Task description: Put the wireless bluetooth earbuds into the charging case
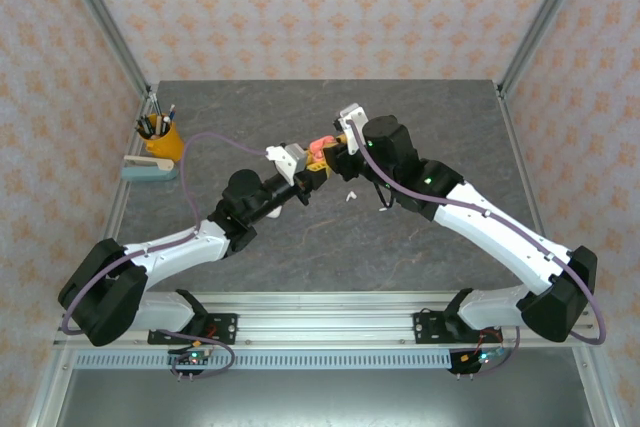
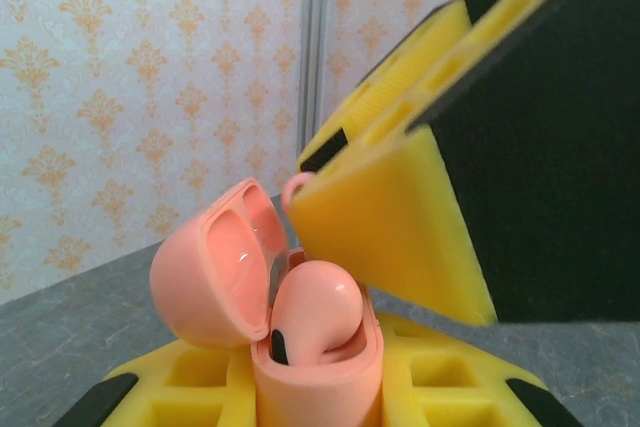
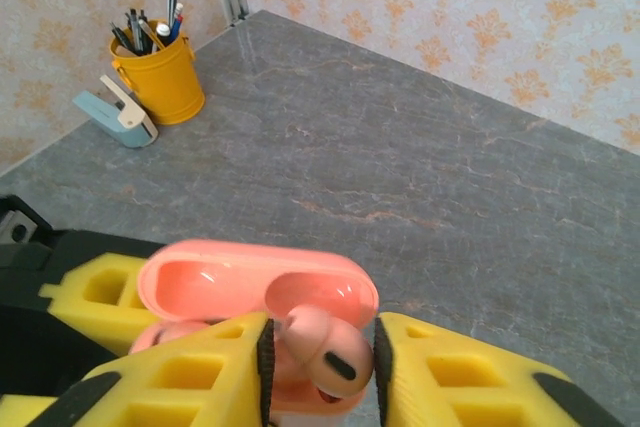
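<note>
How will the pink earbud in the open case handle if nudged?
The pink earbud looks glossy and rounded, so probably slippery against the yellow fingers. It looks small beside the coral-pink case, so likely very light. It seems to sit high in its well, so a nudge may tip it out.

Illumination is bright, even and diffuse from overhead; the arms [image 1: 170,252] cast only faint, soft-edged shadows on the grey table [image 1: 300,117]. In the left wrist view a small glare spot marks the lid of the coral-pink charging case [image 2: 215,267], and the nearest foreground is slightly soft.
</note>
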